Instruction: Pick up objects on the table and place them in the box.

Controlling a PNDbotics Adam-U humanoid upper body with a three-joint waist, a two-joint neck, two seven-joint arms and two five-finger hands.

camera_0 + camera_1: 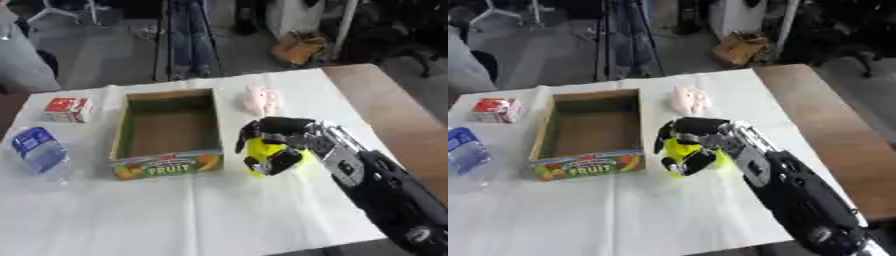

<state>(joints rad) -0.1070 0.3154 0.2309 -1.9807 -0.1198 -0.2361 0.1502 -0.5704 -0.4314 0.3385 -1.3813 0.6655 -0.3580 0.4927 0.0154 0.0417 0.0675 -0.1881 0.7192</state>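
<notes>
My right hand (278,141) reaches in from the lower right, its fingers and thumb curled round a bright yellow object (265,152) just right of the box. The cardboard box (167,163), with FRUIT printed on its front wall, stands open and empty in the middle of the white cloth. A pink soft thing (262,99) lies behind the hand, beside the box's far right corner. A red and white carton (68,109) sits to the left of the box. A clear bottle with a blue label (38,148) lies at the left edge. My left hand shows in neither view.
The white cloth (201,215) covers most of the table; bare brown wood (394,115) runs along the right side. Beyond the far edge are a stand's legs, a brown bag (297,47) on the floor and a person's sleeve at the upper left.
</notes>
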